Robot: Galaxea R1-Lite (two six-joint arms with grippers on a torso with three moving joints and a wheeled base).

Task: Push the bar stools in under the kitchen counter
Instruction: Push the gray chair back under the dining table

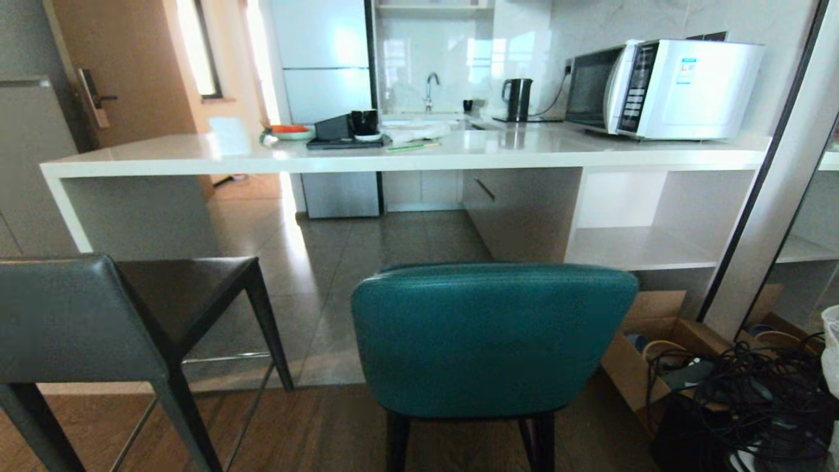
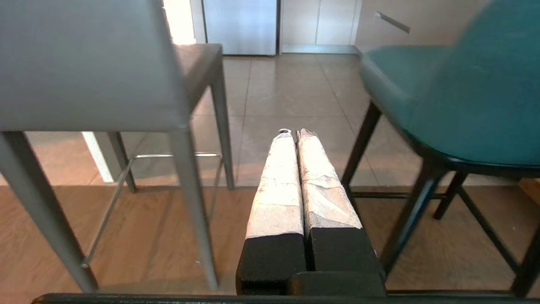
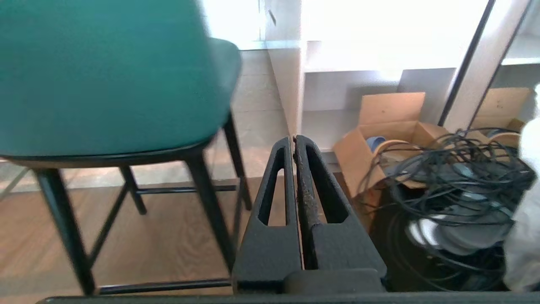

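Left gripper (image 2: 293, 134) pressed closed, empty, low between both stools. Right gripper (image 3: 294, 139) likewise closed, right of teal stool (image 1: 491, 337). Grey stool (image 1: 98, 321) left, both near, outside kitchen counter (image 1: 196, 157). Microwave (image 1: 662, 88) label unreadable.

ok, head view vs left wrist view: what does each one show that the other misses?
Head view only: the white counter top with the microwave, kettle and tap, plus the cardboard box and cable tangle on the floor to the right. No arm shows there.

Left wrist view only: the left gripper, jaws shut and empty, low between the stools, and the black legs of the teal stool.

Both: the grey stool and teal stool, standing apart, not yet under the counter.
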